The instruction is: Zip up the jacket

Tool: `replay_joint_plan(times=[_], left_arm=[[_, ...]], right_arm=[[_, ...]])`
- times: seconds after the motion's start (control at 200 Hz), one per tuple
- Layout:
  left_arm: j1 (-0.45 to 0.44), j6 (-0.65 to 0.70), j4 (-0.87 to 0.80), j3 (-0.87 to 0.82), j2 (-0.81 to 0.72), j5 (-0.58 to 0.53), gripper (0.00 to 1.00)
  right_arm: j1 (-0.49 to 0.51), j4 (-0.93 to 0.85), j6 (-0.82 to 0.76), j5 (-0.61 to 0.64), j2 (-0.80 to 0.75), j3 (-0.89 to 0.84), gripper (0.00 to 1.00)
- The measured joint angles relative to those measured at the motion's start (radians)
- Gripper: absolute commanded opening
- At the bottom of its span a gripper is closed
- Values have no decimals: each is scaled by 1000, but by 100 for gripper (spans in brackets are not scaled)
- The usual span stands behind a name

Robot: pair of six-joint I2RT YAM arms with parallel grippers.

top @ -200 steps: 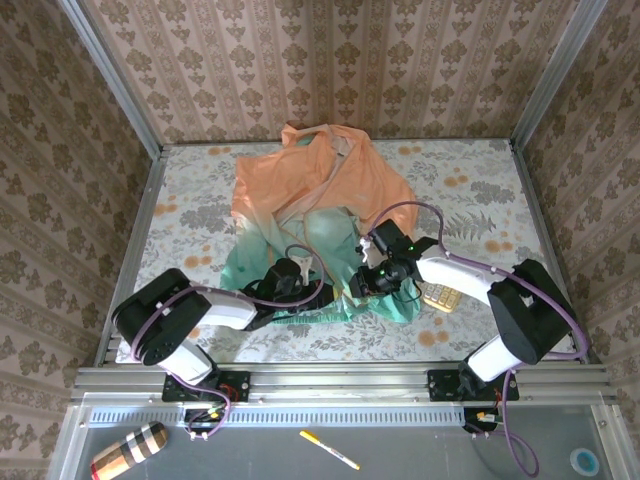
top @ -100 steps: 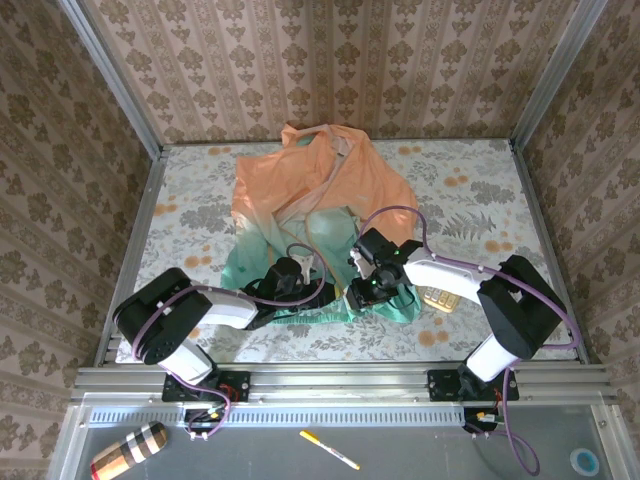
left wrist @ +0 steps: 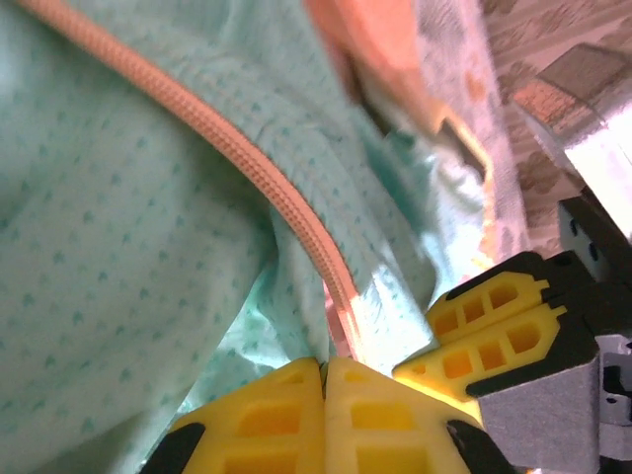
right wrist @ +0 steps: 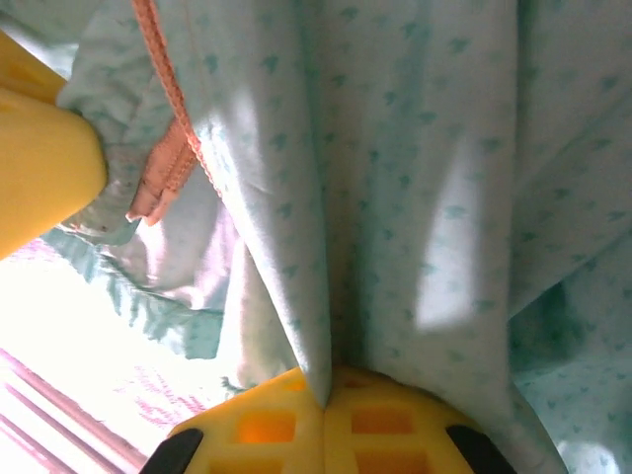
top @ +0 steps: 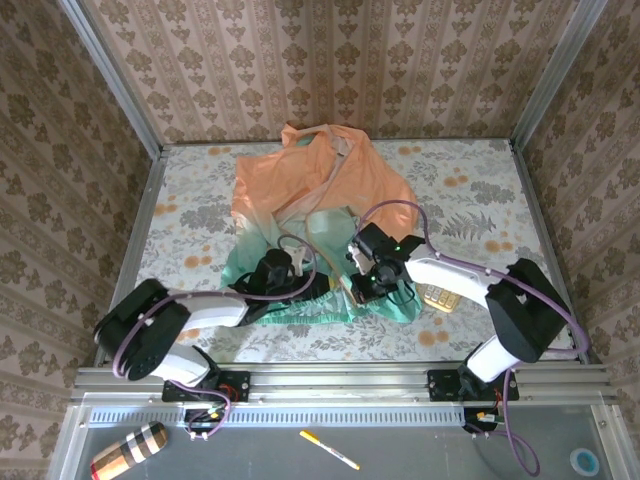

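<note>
The left gripper (left wrist: 325, 387) has its fingers pressed together, clamped on the orange zipper (left wrist: 259, 170) tape at the teal hem of the jacket (top: 318, 190). The right gripper (right wrist: 326, 397), at 3 o'clock of it and just beside it, is likewise closed on a fold of teal hem fabric. The jacket lies crumpled mid-table (top: 480, 190), peach collar at 12 o'clock, hem at 6 o'clock. A beige calculator (top: 440, 297) lies at 3 o'clock of the right gripper.

Looked thin, faintly glossy cloth across jacket (left wrist: 118, 247); ribbed woven tape along zipper (left wrist: 247, 163); matt plastic on left claw (left wrist: 324, 380).
</note>
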Motion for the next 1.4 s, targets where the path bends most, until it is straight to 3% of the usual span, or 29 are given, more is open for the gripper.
replay_joint_plan(times=[0.23, 0.43, 0.685, 1.045, 1.4], left_arm=[[52, 80, -216, 53, -219, -32, 0], [40, 98, -258, 56, -161, -56, 0], [-26, 80, -208, 10, -6, -72, 0], [-39, 43, -108, -35, 45, -84, 0], [-39, 35, -88, -39, 55, -85, 0]], right_arm=[[-9, 196, 121, -158, -39, 38, 0], [24, 341, 211, -214, 61, -11, 1], [43, 345, 239, -198, 114, -68, 11], [87, 310, 232, -111, 114, -67, 32], [142, 215, 211, 14, 154, -15, 35]])
